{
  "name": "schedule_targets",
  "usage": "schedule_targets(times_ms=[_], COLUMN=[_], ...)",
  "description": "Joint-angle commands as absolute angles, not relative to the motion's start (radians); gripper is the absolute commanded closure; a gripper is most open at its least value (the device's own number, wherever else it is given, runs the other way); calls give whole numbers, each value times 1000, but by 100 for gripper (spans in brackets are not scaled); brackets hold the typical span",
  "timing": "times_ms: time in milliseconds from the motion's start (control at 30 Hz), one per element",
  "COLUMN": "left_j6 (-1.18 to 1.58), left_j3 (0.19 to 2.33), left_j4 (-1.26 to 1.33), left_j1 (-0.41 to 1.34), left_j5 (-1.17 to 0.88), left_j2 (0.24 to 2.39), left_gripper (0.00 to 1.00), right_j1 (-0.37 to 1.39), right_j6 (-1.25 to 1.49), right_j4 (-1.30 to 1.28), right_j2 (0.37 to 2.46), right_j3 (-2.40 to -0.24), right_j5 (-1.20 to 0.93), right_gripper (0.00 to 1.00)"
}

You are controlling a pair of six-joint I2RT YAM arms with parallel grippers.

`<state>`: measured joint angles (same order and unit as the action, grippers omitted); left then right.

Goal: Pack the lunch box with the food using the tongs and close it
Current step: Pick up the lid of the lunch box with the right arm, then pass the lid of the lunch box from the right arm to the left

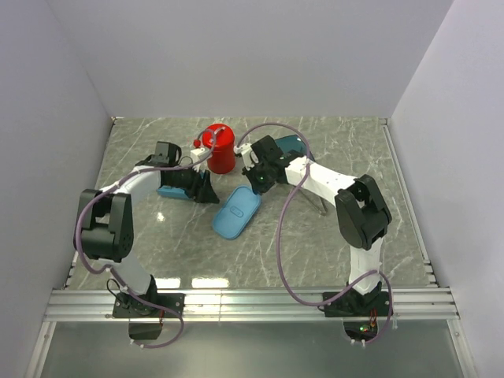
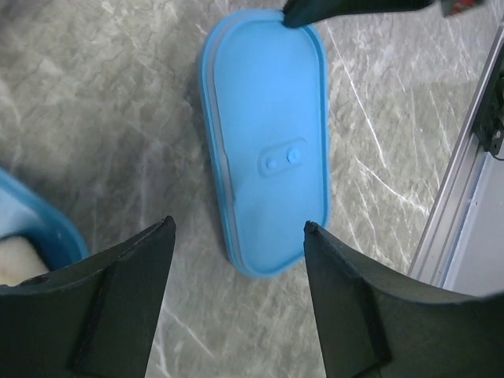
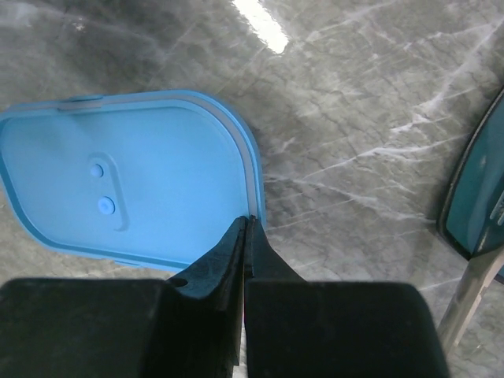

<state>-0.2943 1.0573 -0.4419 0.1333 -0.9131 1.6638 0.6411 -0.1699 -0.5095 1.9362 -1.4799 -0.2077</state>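
Left gripper (image 2: 238, 228): jaws apart, nothing between them, hanging over the near end of the lid (image 2: 272, 142). The lid is held up off the marble table (image 1: 315, 244) near the middle, between my two arms, oval recess facing up, a pale strip along one long edge. Right gripper (image 3: 248, 227): jaws pressed together on the lid's rim at the far end, holding it. The lunch box (image 1: 168, 191) sits just left of the lid, mostly hidden under my left forearm; the left wrist view shows its blue rim and a whitish food piece (image 2: 16, 256) inside. A red container (image 1: 220, 150) stands at the far side, with a dark teal plate (image 3: 476, 197) to its right.
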Motion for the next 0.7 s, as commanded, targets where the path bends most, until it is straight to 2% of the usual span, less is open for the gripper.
schedule_targets(times_ms=[0, 667], left_j6=[-321, -328], left_j3=[1120, 1244], left_j4=[-414, -433], left_j1=[166, 256], left_j5=[-907, -956], left_j2=[1707, 1904], left_gripper=[28, 28], right_j1=[660, 678], right_j6=[-187, -184], right_j4=[-462, -469], right_j2=[1855, 1807], right_j3=[-1470, -1463], right_j5=[-206, -202], right_gripper=[100, 100])
